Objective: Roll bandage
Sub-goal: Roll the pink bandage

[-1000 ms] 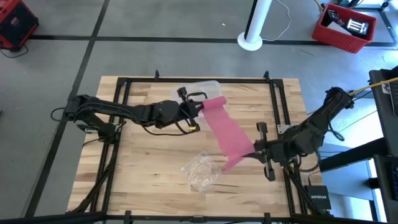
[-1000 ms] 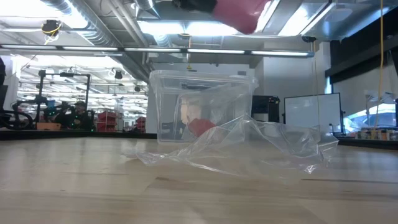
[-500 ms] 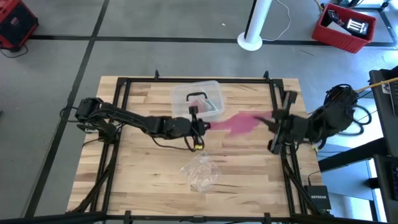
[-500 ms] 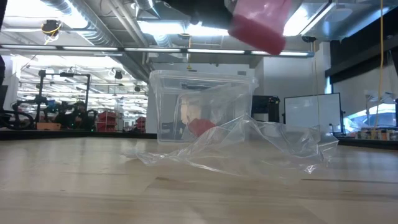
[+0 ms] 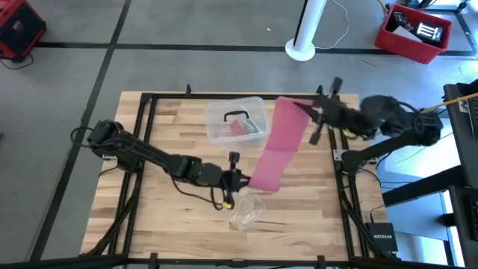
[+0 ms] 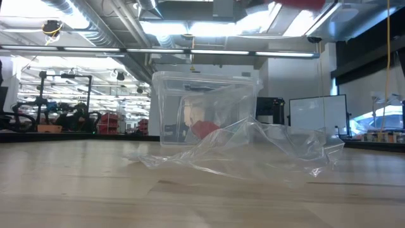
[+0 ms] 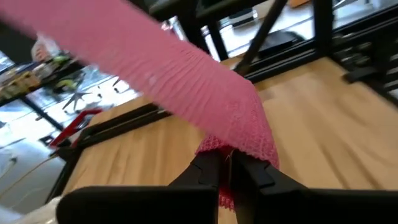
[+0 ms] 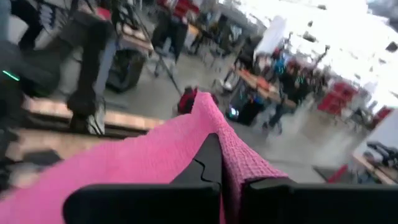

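The long pink elastic fabric bandage is now stretched from lower centre to upper right, gripped by the closed left gripper and right gripper; rolling seems not yet begun.

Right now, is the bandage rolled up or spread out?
Spread out: the bandage hangs as one flat strip between the left pincer and the right pincer, both shut on its ends.

My left end effector is clamped shut near centre, arm reaching from nine o'clock. My right end effector is pinched closed, raised toward one o'clock.
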